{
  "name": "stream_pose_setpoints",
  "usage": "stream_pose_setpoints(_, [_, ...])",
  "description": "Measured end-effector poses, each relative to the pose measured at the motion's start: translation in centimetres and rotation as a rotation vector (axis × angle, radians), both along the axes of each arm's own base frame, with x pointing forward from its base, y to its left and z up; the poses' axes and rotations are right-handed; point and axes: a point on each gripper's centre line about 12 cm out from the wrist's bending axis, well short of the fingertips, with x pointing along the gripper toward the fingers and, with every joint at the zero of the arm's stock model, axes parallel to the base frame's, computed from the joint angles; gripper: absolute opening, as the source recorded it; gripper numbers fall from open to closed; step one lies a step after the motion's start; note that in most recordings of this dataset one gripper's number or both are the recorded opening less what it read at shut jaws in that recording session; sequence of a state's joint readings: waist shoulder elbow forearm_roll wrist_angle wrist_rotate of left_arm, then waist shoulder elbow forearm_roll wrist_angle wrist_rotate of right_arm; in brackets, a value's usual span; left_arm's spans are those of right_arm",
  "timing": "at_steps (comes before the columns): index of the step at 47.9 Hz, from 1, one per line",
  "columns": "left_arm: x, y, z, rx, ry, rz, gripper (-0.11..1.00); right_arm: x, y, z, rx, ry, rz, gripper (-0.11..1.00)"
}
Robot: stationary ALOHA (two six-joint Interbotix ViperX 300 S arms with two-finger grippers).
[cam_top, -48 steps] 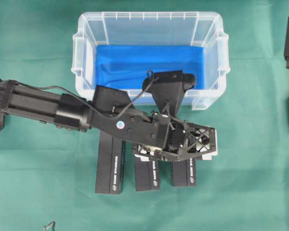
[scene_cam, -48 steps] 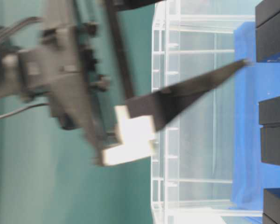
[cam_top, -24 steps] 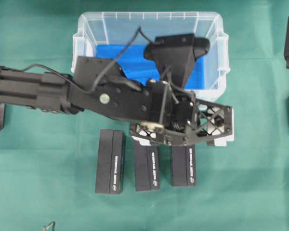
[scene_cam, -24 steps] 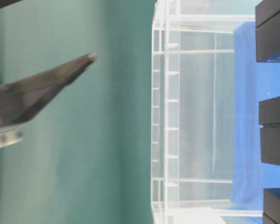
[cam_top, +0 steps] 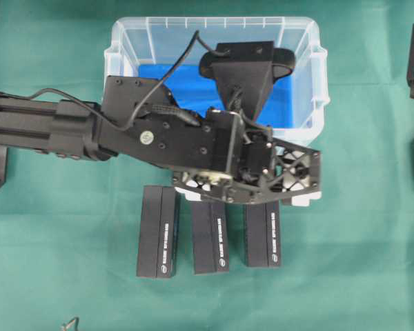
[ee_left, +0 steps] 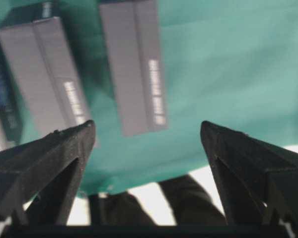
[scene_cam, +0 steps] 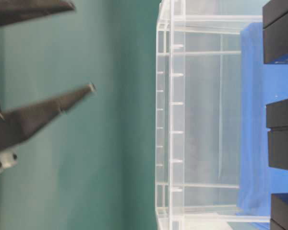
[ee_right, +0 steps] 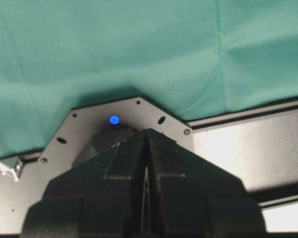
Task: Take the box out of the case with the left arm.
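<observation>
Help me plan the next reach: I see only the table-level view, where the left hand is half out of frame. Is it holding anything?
Observer: No. In the left wrist view the left hand is open, with nothing between its fingers.
Operator: What lies under it?
Observer: Overhead, three black boxes lie side by side on the green cloth, outside the case. The hand hangs over their ends nearest the case.
Operator: And the right hand?
Observer: Its own wrist view shows the right hand shut.
</observation>
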State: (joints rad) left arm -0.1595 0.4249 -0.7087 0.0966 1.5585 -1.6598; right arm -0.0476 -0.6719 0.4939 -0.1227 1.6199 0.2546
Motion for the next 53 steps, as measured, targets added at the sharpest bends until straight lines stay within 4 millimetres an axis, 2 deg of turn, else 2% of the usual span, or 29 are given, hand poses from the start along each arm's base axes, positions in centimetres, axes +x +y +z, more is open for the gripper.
stream_pose_setpoints(8, [-3.2,-0.8,1.0,-0.002,0.028,-0.010,0.82,0.0,0.0,0.0,-0.002,-0.001,0.000,0.00])
stream_pose_setpoints(17, [-7.9,-1.5,1.5,-0.010,0.049,0.006,0.82,0.0,0.0,0.1,-0.002,-0.003,0.000,0.00])
stream_pose_setpoints(24, [-11.6,-1.2,1.9,-0.027,0.032,0.028,0.82,0.0,0.0,0.1,-0.003,-0.003,0.000,0.00])
stream_pose_setpoints(42, [-21.3,-1.3,0.6,-0.044,0.028,0.003,0.82,0.0,-0.1,0.0,-0.008,-0.001,0.002,0.00])
stream_pose_setpoints(53, [-26.2,-1.3,-0.2,-0.051,0.034,-0.024,0.82,0.0,-0.1,-0.1,-0.008,0.002,0.002,0.00])
